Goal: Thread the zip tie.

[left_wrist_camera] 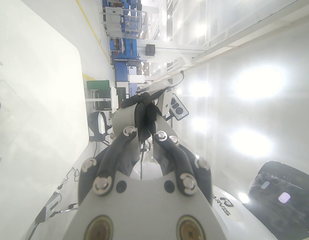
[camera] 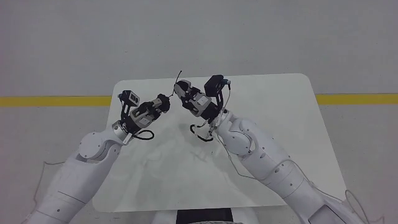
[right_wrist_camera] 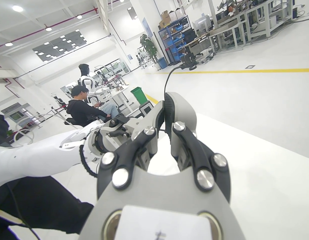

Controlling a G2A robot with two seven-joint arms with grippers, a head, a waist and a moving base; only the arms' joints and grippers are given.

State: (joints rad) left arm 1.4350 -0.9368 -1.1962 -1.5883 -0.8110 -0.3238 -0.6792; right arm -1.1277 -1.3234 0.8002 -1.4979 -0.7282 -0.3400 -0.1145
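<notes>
The zip tie (camera: pixel 179 75) is a thin black strip held above the white table (camera: pixel 273 99), near its far edge. My right gripper (camera: pixel 181 89) is shut on it, and the free tail (right_wrist_camera: pixel 166 81) curves up out of the closed fingertips. My left gripper (camera: pixel 164 103) sits close beside the right one, tips almost touching. In the left wrist view the left gripper (left_wrist_camera: pixel 145 112) is shut, with a thin black strand (left_wrist_camera: pixel 141 158) running back between its fingers. Beyond it the right gripper (left_wrist_camera: pixel 167 96) shows with the tail (left_wrist_camera: pixel 179 79) sticking out.
Both grippers hang above the table's far part, left of its middle. The bare tabletop (right_wrist_camera: pixel 244 156) spreads around them, with its rounded far corner (left_wrist_camera: pixel 76 51) close by. A yellow floor line (camera: pixel 56 101) runs beyond the table edge.
</notes>
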